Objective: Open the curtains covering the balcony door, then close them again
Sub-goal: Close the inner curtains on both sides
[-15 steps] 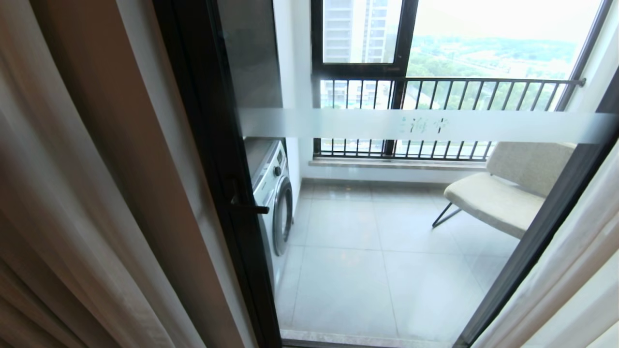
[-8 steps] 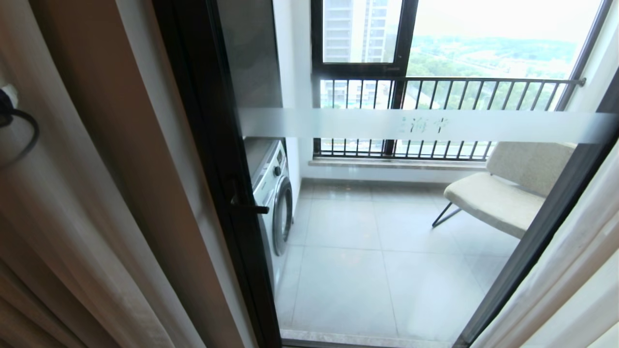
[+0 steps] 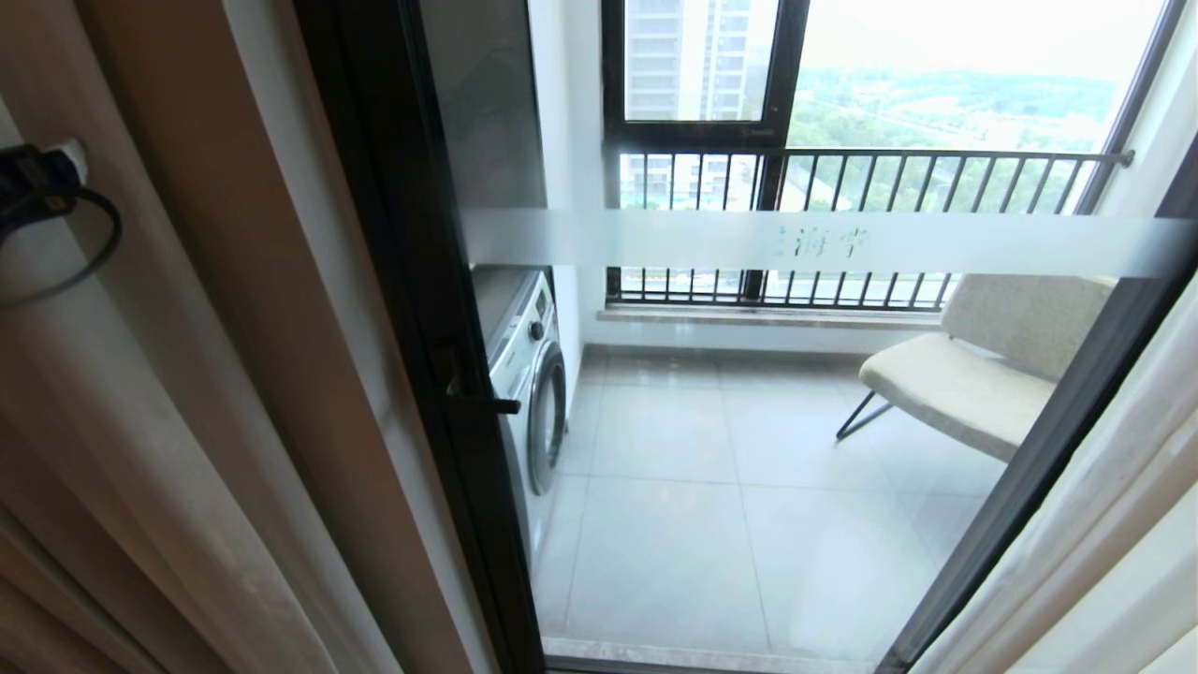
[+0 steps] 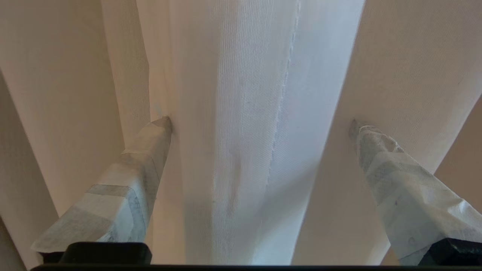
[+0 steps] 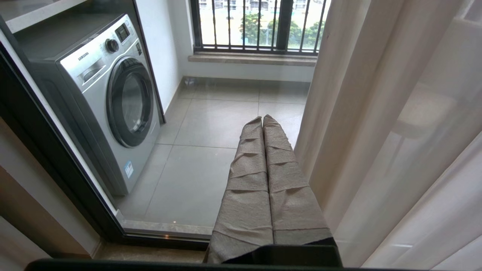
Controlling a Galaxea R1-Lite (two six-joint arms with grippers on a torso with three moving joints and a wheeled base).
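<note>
We see the left gripper (image 4: 260,124) spread wide around a curtains (image 4: 241,94) fold (unclamped); right gripper (image 5: 263,120) shut, empty, nr balcony door (image 3: 711,243).

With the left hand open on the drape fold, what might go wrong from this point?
1. The left hand straddles a sheer white fold, fingertips pressing cream fabric; closing may catch only one layer, so the curtains would close unevenly.
2. In the head view only its cable shows at the frame edge, so a slip might go unseen there.
3. The right hand, shut, hangs beside the right curtain and gives no help.
</note>
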